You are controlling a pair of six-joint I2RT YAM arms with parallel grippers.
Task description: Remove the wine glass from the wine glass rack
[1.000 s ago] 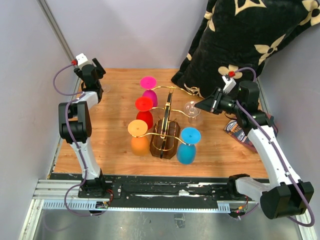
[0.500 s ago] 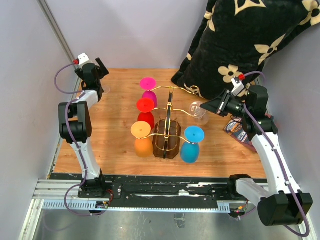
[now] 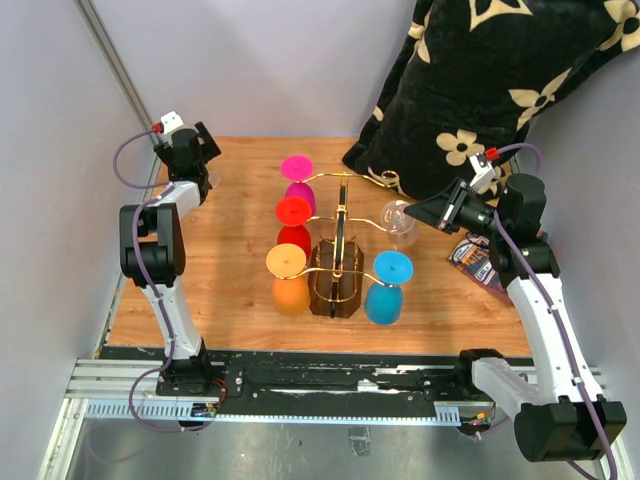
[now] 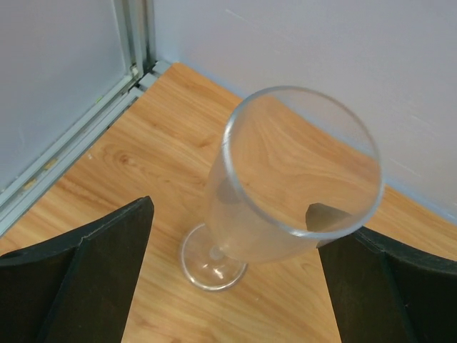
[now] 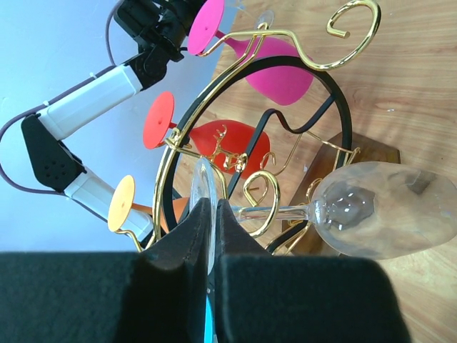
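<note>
- The wine glass (image 5: 385,211) is in your right gripper (image 5: 212,207): the fingers (image 5: 182,246) are pinched nearly together on the thin edge of its round foot.
- From that grip the clear glass hangs upside down, stem upright, with the bowl below the foot over the wooden table (image 3: 230,290).
- In the wrist view, the stem crosses a gold curl of the wine glass rack (image 5: 285,33); you cannot tell from here whether they touch.
- From above, you see the glass (image 3: 400,222) just beside the rack's (image 3: 335,280) right side, towards the far end, off the tabletop.
- On the rack hang four coloured glasses, feet up: pink (image 3: 296,168), red (image 3: 291,212) and orange (image 3: 286,262) on the left, and blue (image 3: 392,270) on the near right.
- Your left gripper (image 4: 232,214) stands wide open in the far left corner, its fingers (image 4: 93,271) on either side of a second clear glass (image 4: 300,179) that stands upright on the table.
- Behind your right arm, a black flowered pillow (image 3: 500,80) leans against the wall.
</note>
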